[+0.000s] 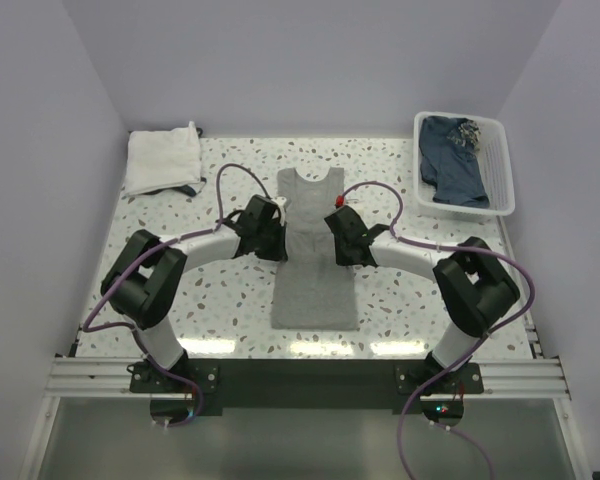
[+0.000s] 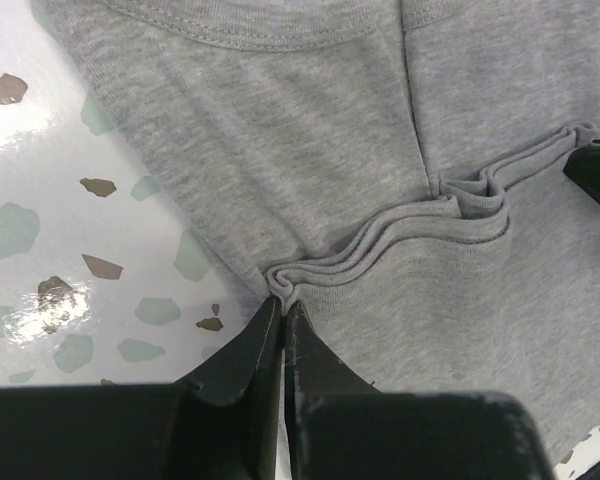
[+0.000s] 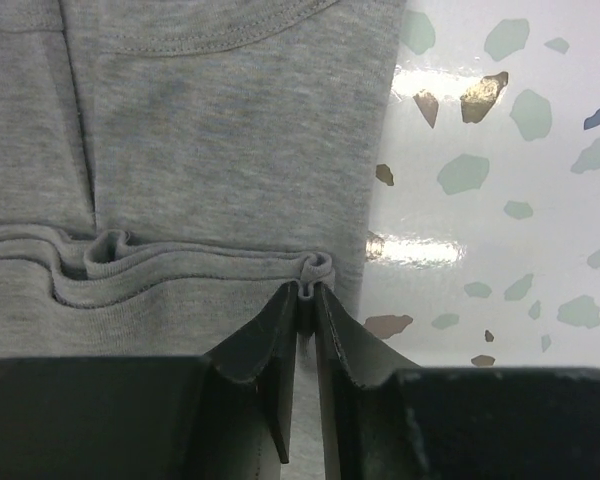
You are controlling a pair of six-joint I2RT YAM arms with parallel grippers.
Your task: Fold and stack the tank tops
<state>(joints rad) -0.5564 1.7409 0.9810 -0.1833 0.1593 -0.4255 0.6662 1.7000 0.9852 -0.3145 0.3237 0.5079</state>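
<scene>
Cloth of the grey tank top (image 1: 315, 285), laid lengthwise in the middle of the tabletop (image 1: 400, 300), is gathered into a ridge across its width. Each end is clamped tight, by the left pincer (image 2: 283, 308) and the right pincer (image 3: 308, 292). Both should be raised level and together, so the fold is kept square.

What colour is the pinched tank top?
Plain grey; the tank top shows best in left wrist view.
</scene>
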